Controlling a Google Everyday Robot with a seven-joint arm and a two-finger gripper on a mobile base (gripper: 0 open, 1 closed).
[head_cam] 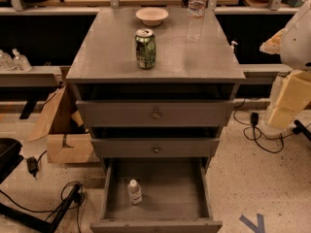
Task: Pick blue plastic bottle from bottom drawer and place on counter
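The blue plastic bottle (134,191), small and clear with a white cap and pale label, stands upright on the floor of the open bottom drawer (170,191), left of its middle and near the front. The grey counter (107,52) is the cabinet's top, above two closed drawers. My gripper (285,106), cream-coloured, hangs at the right edge of the view beside the cabinet. It is above the height of the counter, far from the bottle, with nothing seen in it.
On the counter stand a green can (145,48), a tall clear water bottle (196,14) and a pale bowl (152,16). A cardboard box (65,135) sits left of the cabinet. Cables (257,135) lie on the floor. Pump bottles (14,61) stand on a left shelf.
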